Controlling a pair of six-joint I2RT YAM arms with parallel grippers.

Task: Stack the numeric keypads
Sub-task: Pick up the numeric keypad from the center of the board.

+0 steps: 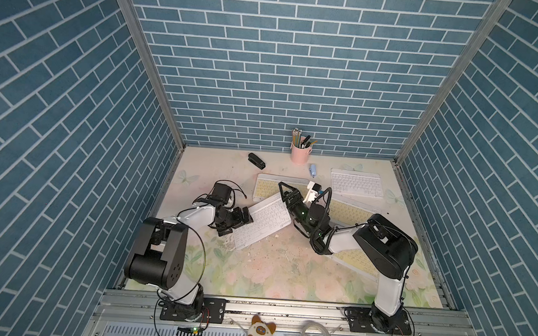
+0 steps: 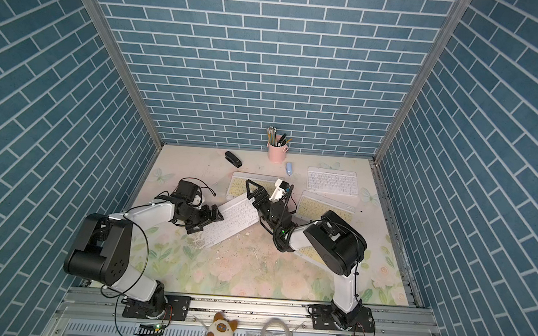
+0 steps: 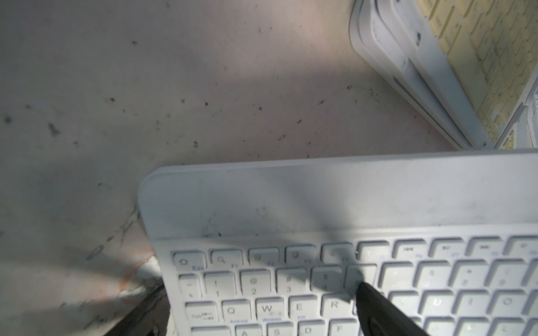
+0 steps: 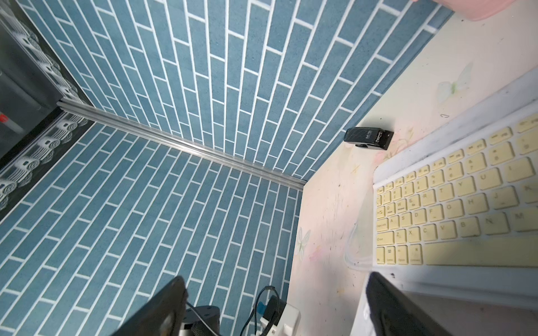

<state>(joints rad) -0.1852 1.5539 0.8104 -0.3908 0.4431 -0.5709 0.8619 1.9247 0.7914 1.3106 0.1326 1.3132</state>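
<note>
Keypads are what you're gathering, and your left hand (image 1: 245, 218) is open at one end of the white-keyed keypad (image 1: 262, 222). One finger (image 3: 378, 308) presses on the keys, likely so you can drag or lift it. Its far end appears to overlap the yellow-keyed keypad (image 1: 269, 186), the probable base of the stack. Your right hand (image 1: 287, 192) hangs released at that far end, jaws wide and turned sideways, seemingly ready to steady the edge. On the counter (image 1: 254, 271), the far white keypad (image 1: 357, 183) lies well apart.

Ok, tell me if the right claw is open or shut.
Open: the right claw has its fingers far apart in its wrist view.
</note>
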